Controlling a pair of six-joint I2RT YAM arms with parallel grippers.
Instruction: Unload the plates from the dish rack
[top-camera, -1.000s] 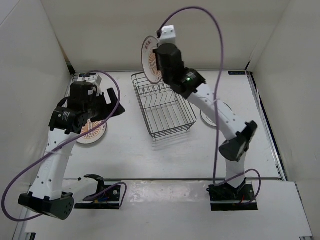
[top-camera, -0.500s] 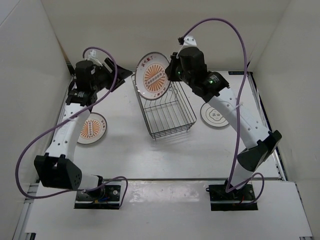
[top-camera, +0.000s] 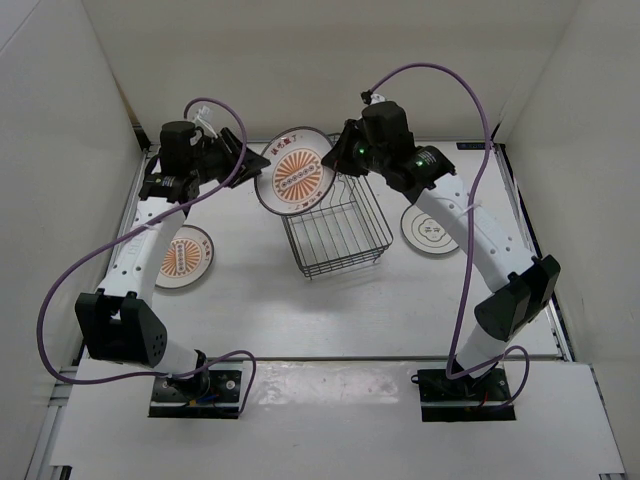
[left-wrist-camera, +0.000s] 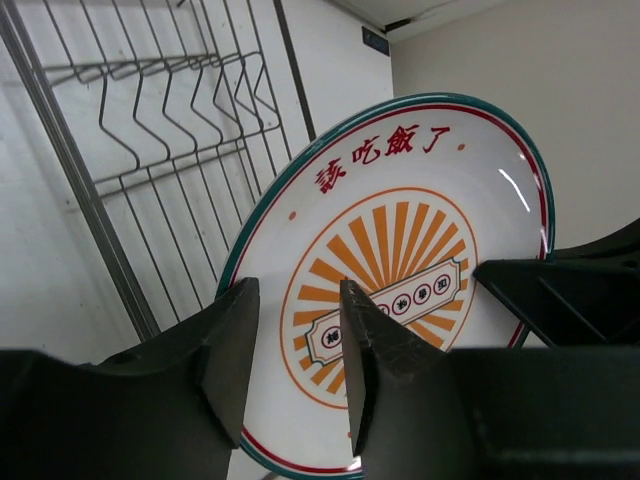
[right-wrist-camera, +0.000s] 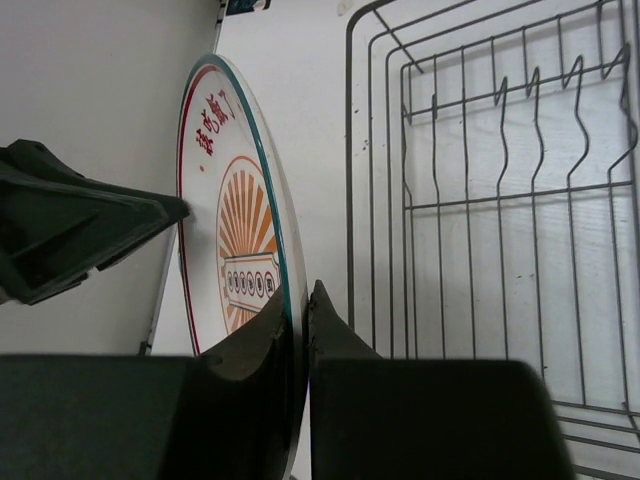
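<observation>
An orange-sunburst plate (top-camera: 297, 172) hangs on edge above the far left corner of the dish rack (top-camera: 340, 235), and my right gripper (top-camera: 337, 155) is shut on its right rim. The right wrist view shows the jaws (right-wrist-camera: 300, 295) pinching that plate (right-wrist-camera: 235, 230) edge-on. My left gripper (top-camera: 252, 160) is at its left rim. In the left wrist view it (left-wrist-camera: 298, 290) stands partly open: one finger (left-wrist-camera: 232, 350) covers the rim and the other (left-wrist-camera: 368, 345) lies over the face of the plate (left-wrist-camera: 400, 230), which shows in the gap. The rack (right-wrist-camera: 500, 200) holds no plates.
A second sunburst plate (top-camera: 181, 256) lies flat on the table at the left, below the left arm. A white plate with dark marks (top-camera: 430, 232) lies right of the rack, partly under the right arm. White walls close in the back and both sides.
The right arm brought the plate down and to the left of the rack's back. The left arm swung across toward the back and right to the held plate, and its jaws narrowed.
</observation>
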